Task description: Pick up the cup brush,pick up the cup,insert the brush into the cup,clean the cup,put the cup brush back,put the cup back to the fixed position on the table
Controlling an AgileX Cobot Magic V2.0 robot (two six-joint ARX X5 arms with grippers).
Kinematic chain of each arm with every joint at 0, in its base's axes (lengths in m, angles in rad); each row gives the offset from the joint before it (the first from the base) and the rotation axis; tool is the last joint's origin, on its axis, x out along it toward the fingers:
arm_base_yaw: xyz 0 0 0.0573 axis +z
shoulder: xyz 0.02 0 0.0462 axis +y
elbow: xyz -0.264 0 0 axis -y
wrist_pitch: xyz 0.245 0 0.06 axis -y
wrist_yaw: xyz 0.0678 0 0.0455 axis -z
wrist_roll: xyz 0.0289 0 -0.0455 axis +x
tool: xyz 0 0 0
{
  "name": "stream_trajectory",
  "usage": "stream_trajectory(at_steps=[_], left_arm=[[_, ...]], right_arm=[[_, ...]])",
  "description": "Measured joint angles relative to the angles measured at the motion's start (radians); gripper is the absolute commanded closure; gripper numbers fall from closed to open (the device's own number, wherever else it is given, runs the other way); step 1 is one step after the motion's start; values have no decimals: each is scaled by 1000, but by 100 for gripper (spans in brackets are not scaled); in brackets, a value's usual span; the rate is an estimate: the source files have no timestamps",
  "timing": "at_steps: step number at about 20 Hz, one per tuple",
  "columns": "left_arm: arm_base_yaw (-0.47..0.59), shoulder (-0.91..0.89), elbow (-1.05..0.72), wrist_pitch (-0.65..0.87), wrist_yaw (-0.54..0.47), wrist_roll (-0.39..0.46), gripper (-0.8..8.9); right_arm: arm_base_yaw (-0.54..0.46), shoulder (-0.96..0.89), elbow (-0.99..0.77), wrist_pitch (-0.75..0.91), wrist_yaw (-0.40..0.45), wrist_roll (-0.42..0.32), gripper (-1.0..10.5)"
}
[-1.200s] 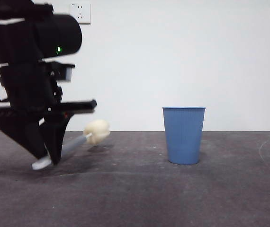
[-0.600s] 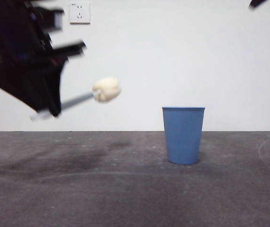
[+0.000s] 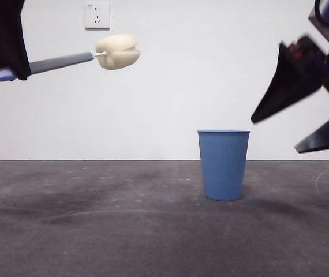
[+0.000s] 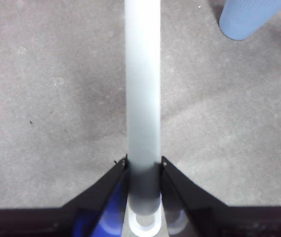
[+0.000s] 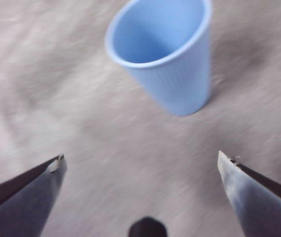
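The worktop (image 3: 95,231) carries the cup (image 3: 224,165) upright; the right gripper (image 5: 140,165) hangs above it, jaws spread wide; the left gripper (image 4: 143,163) pinches the cup brush (image 3: 72,59) aloft, well apart from the cup

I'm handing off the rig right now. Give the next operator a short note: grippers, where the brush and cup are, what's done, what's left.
Left gripper: jaws shut on the cup brush handle, held high above the table, sponge head pointing toward the cup side.
Right gripper: jaws wide open, empty, in the air beside the cup, not touching it.
Cup: upright on the table, ungrasped.
Done: brush picked up.
Left: grasp the cup, insert the brush, clean, put both back.
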Motion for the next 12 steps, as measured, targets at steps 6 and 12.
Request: stream_trajectory(at_steps=[6, 12], left_arm=[[0, -6, 0, -6, 0, 8, 822], [0, -6, 0, -6, 0, 16, 822]], right_arm=[[54, 122, -84, 327, 90, -3, 389], [105, 383, -84, 622, 126, -2, 389]])
